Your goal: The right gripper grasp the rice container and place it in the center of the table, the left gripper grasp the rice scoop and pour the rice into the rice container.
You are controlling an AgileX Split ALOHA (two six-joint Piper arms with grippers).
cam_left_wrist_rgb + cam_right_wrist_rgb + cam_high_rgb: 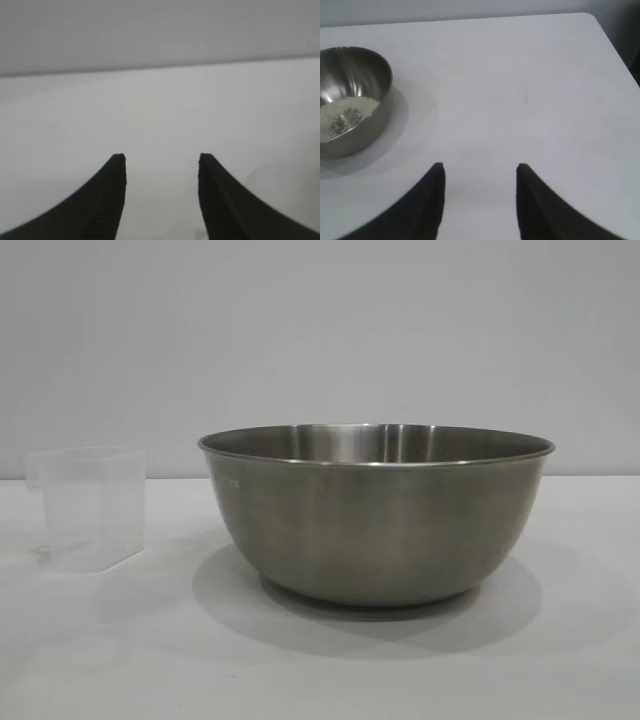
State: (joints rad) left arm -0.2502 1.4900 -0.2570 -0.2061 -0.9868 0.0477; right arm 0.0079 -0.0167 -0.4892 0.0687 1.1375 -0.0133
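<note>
The rice container [375, 515], a large steel bowl, stands on the white table [320, 670] near the middle of the exterior view. The right wrist view shows it [365, 125] off to one side with a pale layer of rice [345, 112] in its bottom. The rice scoop [88, 506], a small clear plastic cup, stands upright on the table left of the bowl and looks empty. My left gripper [161, 159] is open and empty over bare tabletop. My right gripper [479, 167] is open and empty, well apart from the bowl. Neither gripper shows in the exterior view.
The table's far edge and a rounded corner [592, 17] show in the right wrist view. A plain grey wall [320, 330] stands behind the table.
</note>
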